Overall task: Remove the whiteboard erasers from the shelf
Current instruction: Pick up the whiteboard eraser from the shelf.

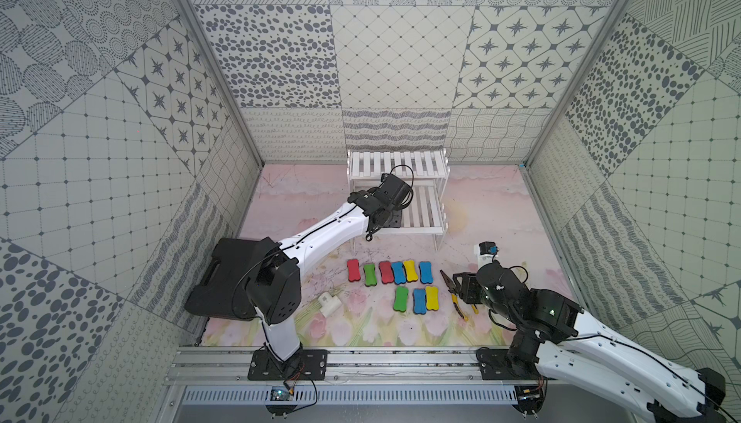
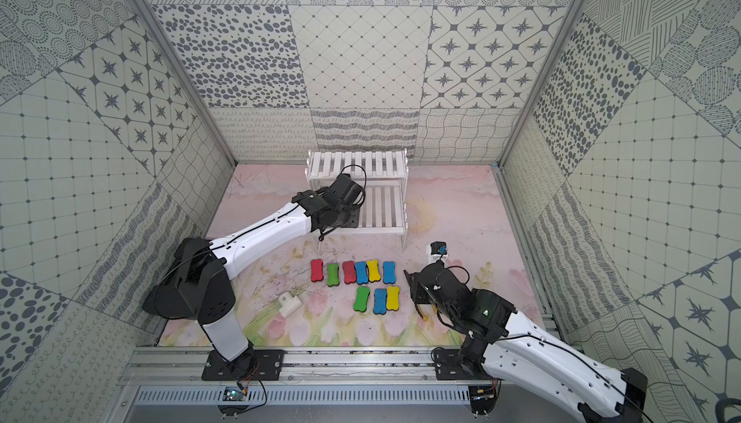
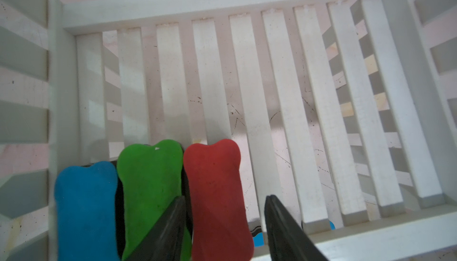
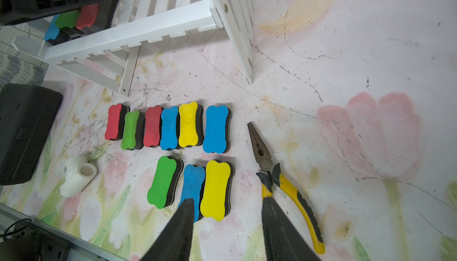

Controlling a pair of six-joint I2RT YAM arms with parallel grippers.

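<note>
Our left fingers (image 3: 282,227) apart, straddling red eraser (image 3: 215,188) at 9 o'clock end of shelf (image 3: 247,0) lower tier. We centre, clear green eraser (image 3: 150,173), clamp waist, lift straight. Right fingers (image 4: 279,227) apart, empty.

- On the lower tier of the shelf (image 3: 284,86), three erasers (image 3: 150,188) lie side by side at the end under the left tool (image 3: 225,197). The one nearest the tier's middle sits between the tool's fingers, and the other two lie beyond one finger.
- On the table (image 4: 358,49), before the shelf, a row of six erasers (image 4: 169,128) lies ahead of the right tool (image 4: 227,198).
- A row of three erasers (image 4: 193,185) lies nearer, just off one fingertip.
- The pliers (image 4: 291,193) lie beside that tool's other finger, away from the rows.
- A small white pipe fitting lies past both rows, with the case (image 4: 22,128) beyond it.
</note>
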